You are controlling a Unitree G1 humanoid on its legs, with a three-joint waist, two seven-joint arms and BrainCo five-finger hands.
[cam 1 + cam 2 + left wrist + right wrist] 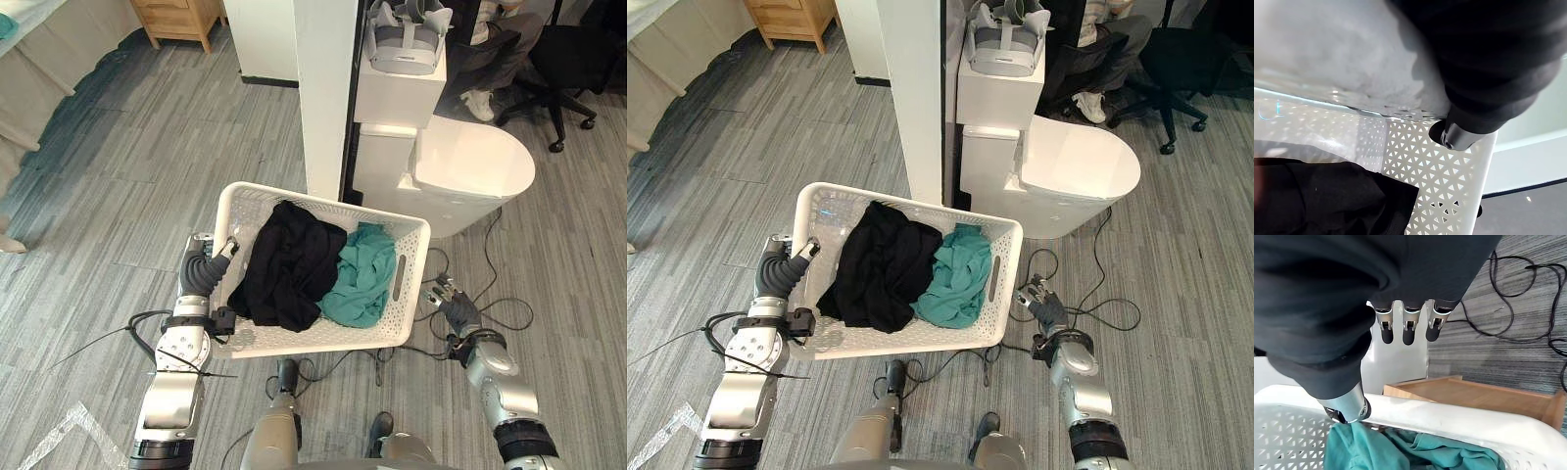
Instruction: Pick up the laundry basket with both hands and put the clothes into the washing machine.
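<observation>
The white perforated laundry basket [323, 196] is up off the grey floor. Inside it a black garment [289, 264] lies on the left and a teal garment [362, 274] on the right. My left hand [203, 266] is against the basket's left end, and its thumb [1457, 137] lies over the rim on the inner wall [1420, 166]. A short gap separates my right hand [453, 305] from the basket's right end, beside the handle slot; it is open with relaxed fingers [1408, 330] and holds nothing. A white machine with a rounded lid [470, 162] stands behind the basket to the right.
A white pillar [328, 98] rises just behind the basket. Beside it a white box [397, 93] carries a headset [407, 39]. Black cables [505, 313] lie on the floor by my right hand. A person's shoe [478, 103] and an office chair [563, 59] are at the back right, a wooden cabinet [181, 18] at the back left.
</observation>
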